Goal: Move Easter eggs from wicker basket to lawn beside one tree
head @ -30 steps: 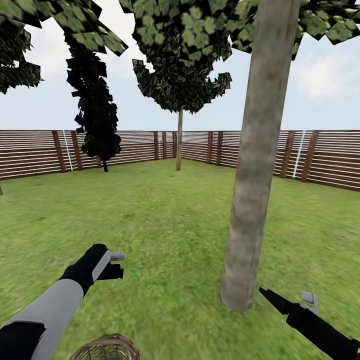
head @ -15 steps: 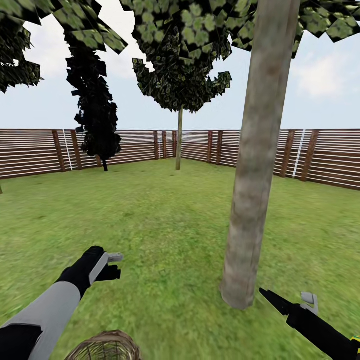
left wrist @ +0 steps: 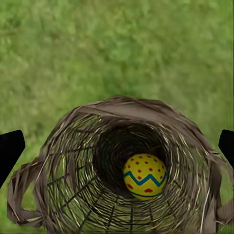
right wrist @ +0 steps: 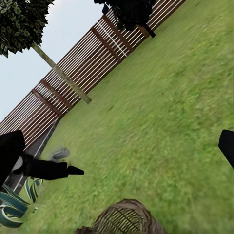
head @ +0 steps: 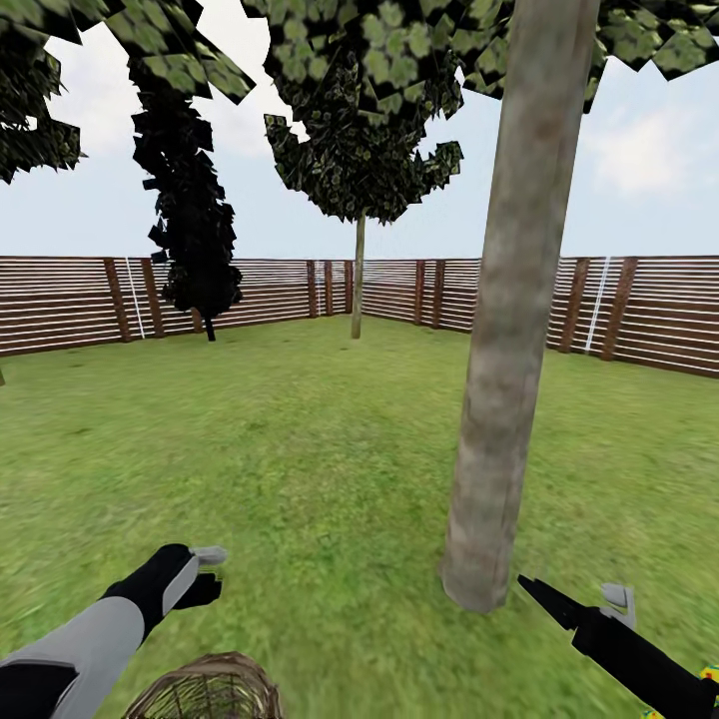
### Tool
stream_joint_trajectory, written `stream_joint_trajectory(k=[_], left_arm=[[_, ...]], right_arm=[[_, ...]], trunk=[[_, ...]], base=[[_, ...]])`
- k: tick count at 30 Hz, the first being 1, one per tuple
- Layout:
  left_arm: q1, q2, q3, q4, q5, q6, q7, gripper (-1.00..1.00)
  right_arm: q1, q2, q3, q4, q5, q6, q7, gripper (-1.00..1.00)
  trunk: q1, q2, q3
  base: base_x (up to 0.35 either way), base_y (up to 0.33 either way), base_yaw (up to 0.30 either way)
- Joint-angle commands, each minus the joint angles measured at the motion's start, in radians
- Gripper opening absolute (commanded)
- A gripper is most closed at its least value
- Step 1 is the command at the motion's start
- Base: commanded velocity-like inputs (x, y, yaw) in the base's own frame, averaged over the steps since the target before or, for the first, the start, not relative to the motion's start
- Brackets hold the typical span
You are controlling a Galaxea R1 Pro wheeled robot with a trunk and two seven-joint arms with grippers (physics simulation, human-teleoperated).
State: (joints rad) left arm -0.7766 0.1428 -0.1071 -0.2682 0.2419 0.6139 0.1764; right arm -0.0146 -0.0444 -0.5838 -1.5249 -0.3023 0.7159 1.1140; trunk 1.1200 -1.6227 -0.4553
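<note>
The wicker basket (left wrist: 117,170) sits on the lawn (head: 330,459), its rim also showing at the head view's bottom edge (head: 205,689) and in the right wrist view (right wrist: 126,219). One yellow Easter egg (left wrist: 145,176) with a blue zigzag band and red dots lies inside. My left gripper (head: 212,571) hangs open just above the basket, fingertips (left wrist: 9,148) wide apart. My right gripper (head: 577,596) is open and empty, low beside the foot of the thick grey-brown tree (head: 494,399). Yellow specks (head: 711,672) at the corner by my right arm are too cut off to identify.
A brown slatted fence (head: 60,305) encloses the garden. A narrow near-black tree (head: 190,230) and a thin-trunked leafy tree (head: 358,280) stand far back. Open grass lies between the basket and the near trunk. A striped-leaf plant (right wrist: 14,204) grows by the fence.
My left gripper has dropped and drawn back toward the basket. The right arm has stayed put. The head view has tilted slightly, showing more of the basket.
</note>
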Motion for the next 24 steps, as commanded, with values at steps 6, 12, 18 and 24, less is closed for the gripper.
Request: stream_joint_trajectory(k=[6, 12, 18, 24], left_arm=[[0.012, 0.002, -0.009, 0.006, 0.011, -0.007, 0.006, 1.0], [0.026, 0.003, -0.009, 0.008, 0.011, -0.019, 0.006, 1.0], [0.04, 0.003, -0.011, 0.009, 0.01, -0.043, 0.006, 1.0], [0.055, 0.002, -0.012, 0.009, 0.01, -0.051, 0.006, 1.0]], right_arm=[[-0.001, 0.0, -0.001, 0.0, -0.004, 0.007, 0.001, 1.0], [-0.001, 0.0, -0.001, 0.0, -0.004, 0.007, 0.002, 1.0], [-0.001, 0.0, -0.001, 0.0, -0.004, 0.007, 0.001, 1.0], [-0.001, -0.001, -0.001, 0.0, -0.004, 0.007, 0.002, 1.0]], trunk=[[0.023, -0.043, -0.02], [0.046, -0.085, -0.039], [0.069, -0.127, -0.058], [0.092, -0.169, -0.076]], base=[[0.0, 0.0, 0.0], [0.0, 0.0, 0.0], [0.0, 0.0, 0.0], [0.0, 0.0, 0.0]])
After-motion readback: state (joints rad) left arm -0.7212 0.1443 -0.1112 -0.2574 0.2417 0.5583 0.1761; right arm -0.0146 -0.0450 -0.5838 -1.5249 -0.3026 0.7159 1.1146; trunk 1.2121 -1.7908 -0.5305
